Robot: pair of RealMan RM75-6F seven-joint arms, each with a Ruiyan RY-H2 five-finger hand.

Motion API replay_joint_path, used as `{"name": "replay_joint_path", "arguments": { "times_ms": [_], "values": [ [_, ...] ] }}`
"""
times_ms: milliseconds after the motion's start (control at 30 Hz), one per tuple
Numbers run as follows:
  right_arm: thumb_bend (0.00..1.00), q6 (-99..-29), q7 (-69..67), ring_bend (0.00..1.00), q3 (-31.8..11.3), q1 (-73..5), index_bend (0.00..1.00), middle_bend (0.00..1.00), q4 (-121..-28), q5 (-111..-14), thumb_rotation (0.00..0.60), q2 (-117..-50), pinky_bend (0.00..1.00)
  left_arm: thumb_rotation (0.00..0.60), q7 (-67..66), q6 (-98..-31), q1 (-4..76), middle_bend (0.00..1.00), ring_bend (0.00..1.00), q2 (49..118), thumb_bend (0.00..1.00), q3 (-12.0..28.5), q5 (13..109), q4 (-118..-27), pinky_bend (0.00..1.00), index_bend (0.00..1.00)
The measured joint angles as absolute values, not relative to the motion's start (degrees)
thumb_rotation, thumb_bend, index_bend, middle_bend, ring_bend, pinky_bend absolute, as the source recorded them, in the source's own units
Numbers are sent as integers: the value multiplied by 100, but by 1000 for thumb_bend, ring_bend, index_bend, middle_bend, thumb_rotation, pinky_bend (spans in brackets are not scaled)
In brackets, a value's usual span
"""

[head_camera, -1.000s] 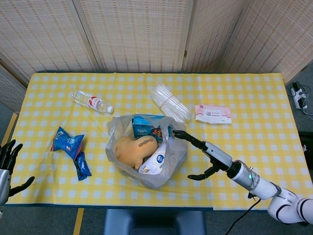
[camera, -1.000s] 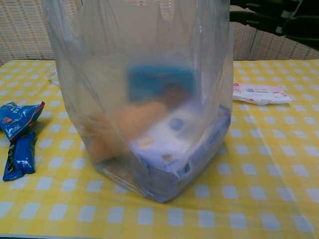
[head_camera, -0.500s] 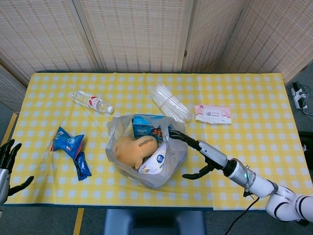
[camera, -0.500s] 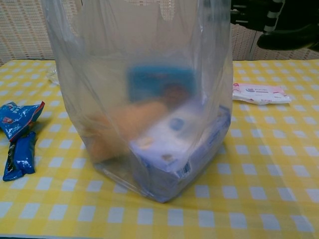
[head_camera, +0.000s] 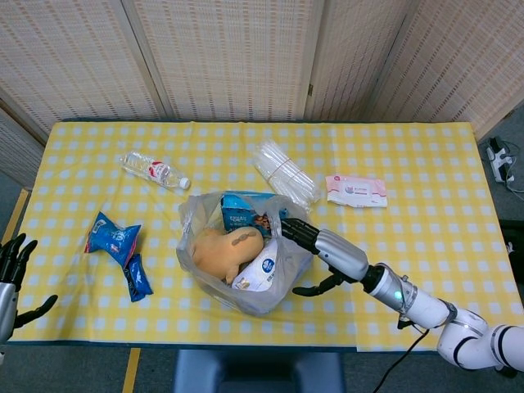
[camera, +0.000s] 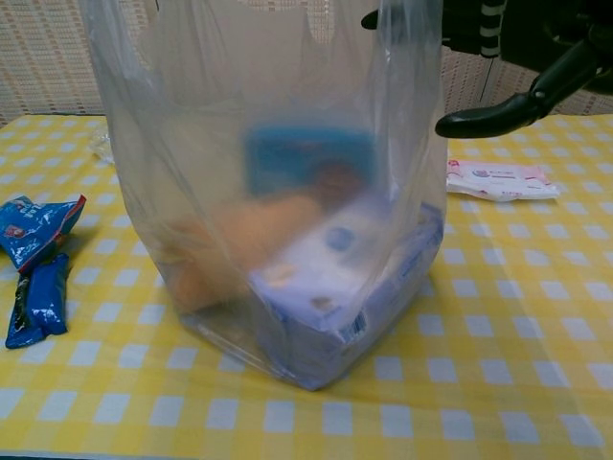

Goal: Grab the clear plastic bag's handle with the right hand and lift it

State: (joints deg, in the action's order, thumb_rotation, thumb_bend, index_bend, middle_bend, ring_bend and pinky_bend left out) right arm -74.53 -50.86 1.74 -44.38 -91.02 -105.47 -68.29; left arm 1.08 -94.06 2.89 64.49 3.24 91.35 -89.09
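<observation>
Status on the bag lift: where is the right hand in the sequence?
Done: the right hand has reached the right rim of the clear plastic bag, fingers open at the top edge. In hand: closing on the handle; no grip is visible yet. Left: grasp and lift; the bag sits on the table in the chest view. The left hand is idle and open.

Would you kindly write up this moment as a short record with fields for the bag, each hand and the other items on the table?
bag: clear plastic bag standing on the checked table, holding a blue box, a tan item and a white pack
right hand: right hand at the bag's right rim, fingers apart, nothing gripped
left hand: left hand at the table's left edge, holding nothing
other items: water bottle, blue snack packs, wipes pack
</observation>
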Motion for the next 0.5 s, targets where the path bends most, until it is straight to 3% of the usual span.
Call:
{"name": "replay_joint_path", "arguments": {
  "times_ms": [500],
  "values": [
    [257, -7308, -4719, 67, 5, -4606, 0, 0, -9275, -10546, 600, -6910, 0, 600, 155, -9462, 262, 27, 28, 6418, 192, 310, 9182, -8927, 0, 0]
  ]
}}
